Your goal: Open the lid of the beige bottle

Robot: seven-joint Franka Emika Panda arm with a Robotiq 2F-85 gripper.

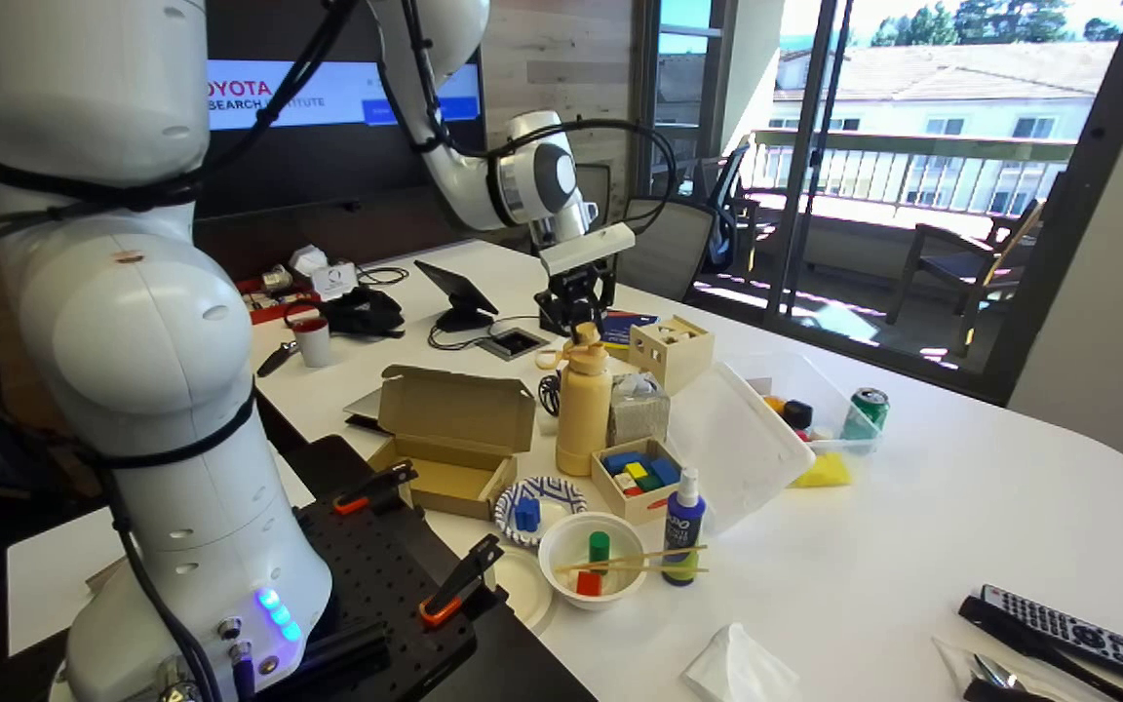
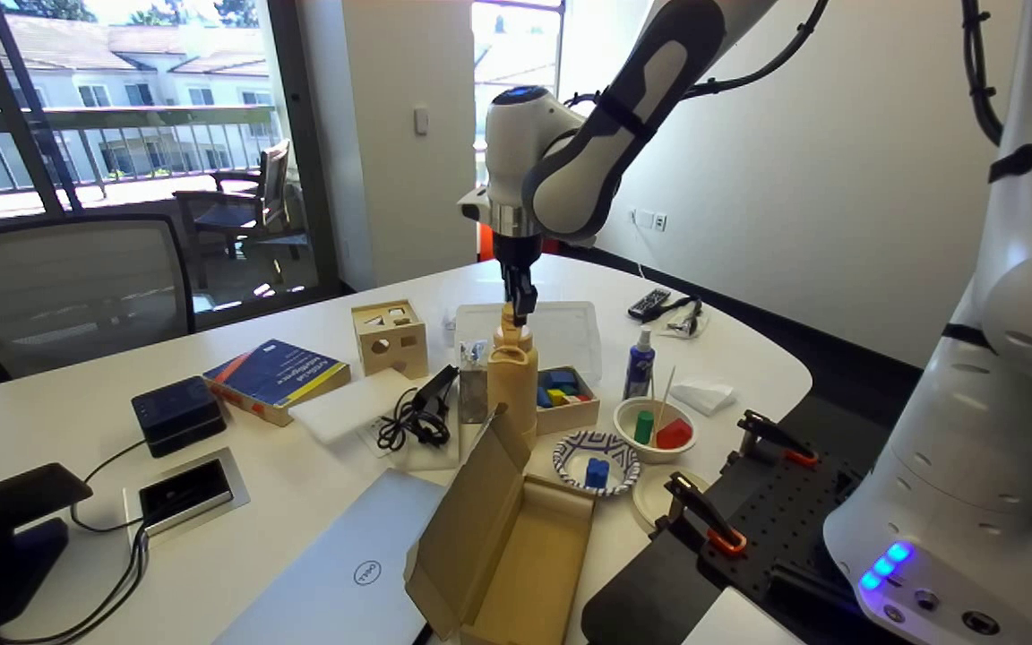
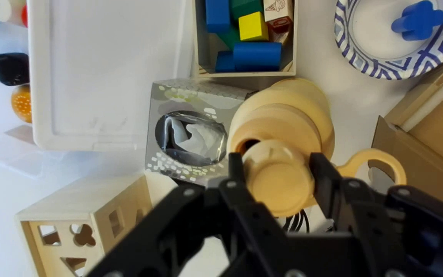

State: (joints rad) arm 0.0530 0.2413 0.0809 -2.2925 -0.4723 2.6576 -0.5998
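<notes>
The beige bottle (image 1: 584,419) stands upright on the table, and in an exterior view (image 2: 512,394) its carrying loop faces that camera. In the wrist view its shoulders (image 3: 302,90) show behind the lid. The lid (image 3: 279,188) is a round beige cap, seen from above between the black fingers; it looks tilted over the bottle's top. A small dark opening shows in the top beside it. My gripper (image 3: 277,157) has a finger against each side of the lid and is closed on it. In an exterior view the lid (image 1: 588,333) is partly hidden by the fingers.
A tissue box (image 3: 190,134) and a box of colored blocks (image 3: 258,73) stand close to the bottle. An open cardboard box (image 1: 449,473), a wooden shape cube (image 2: 389,339), a patterned plate (image 1: 540,487), a bowl (image 1: 593,595) and a spray bottle (image 1: 684,517) are near.
</notes>
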